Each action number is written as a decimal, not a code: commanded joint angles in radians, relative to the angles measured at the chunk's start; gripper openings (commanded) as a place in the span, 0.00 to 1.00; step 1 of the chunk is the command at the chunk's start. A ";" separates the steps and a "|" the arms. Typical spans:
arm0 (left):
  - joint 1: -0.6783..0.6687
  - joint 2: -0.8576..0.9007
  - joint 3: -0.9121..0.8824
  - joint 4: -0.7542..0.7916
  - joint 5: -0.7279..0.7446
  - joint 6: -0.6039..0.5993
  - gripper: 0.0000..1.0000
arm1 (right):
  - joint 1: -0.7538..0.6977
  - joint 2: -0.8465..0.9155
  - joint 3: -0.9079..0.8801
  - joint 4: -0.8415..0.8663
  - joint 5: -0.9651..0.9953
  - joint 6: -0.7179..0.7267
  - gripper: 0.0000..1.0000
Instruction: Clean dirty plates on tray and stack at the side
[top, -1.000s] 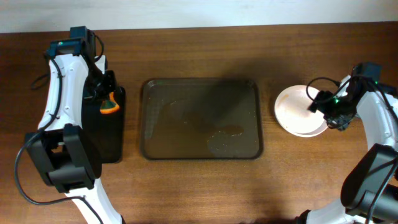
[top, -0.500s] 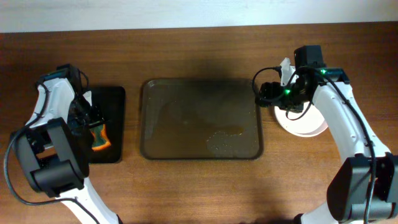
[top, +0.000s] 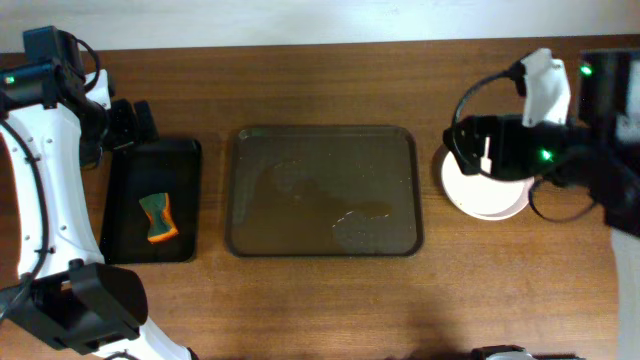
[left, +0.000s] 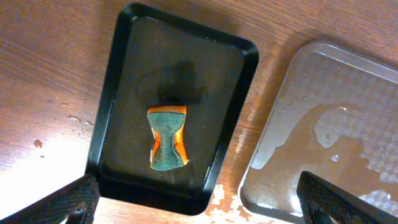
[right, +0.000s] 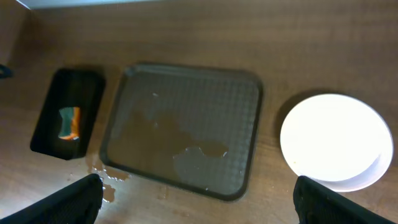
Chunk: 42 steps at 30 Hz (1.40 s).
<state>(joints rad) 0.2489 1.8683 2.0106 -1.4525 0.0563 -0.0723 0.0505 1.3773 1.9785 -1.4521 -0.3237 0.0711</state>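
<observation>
The plates (top: 485, 192) form a plain white stack on the table right of the tray, also in the right wrist view (right: 336, 140). The brownish tray (top: 300, 150) is wet and carries no plate; it shows too in both wrist views (left: 348, 112) (right: 186, 99). My left gripper (top: 128, 122) hangs open high over the black tray's far end, its fingers wide apart (left: 199, 208) with nothing between them. My right gripper (top: 482, 150) is raised above the plates' far-left edge, open and holding nothing (right: 199, 202).
An orange and green sponge (top: 158, 218) (left: 168, 137) (right: 68, 122) lies loose in the narrow black tray (top: 180, 165) (left: 186, 62) left of the brown one. Water drops spot the wood between the two trays' near corners (left: 227, 199).
My left gripper let go of the sponge in the black tray, opened and pulled up toward the back left. My right gripper opened wider and rose above the plate stack.
</observation>
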 joint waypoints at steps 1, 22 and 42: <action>0.002 0.005 0.006 0.000 0.014 -0.013 1.00 | 0.008 0.003 0.006 -0.034 -0.013 0.000 0.98; 0.002 0.005 0.006 0.000 0.015 -0.013 1.00 | 0.006 -0.044 0.006 -0.145 -0.018 -0.186 0.98; 0.002 0.005 0.006 0.000 0.014 -0.013 1.00 | -0.128 -1.201 -1.642 1.351 0.056 -0.118 0.99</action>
<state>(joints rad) 0.2489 1.8687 2.0106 -1.4551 0.0639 -0.0750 -0.0753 0.2573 0.4404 -0.1535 -0.2832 -0.0780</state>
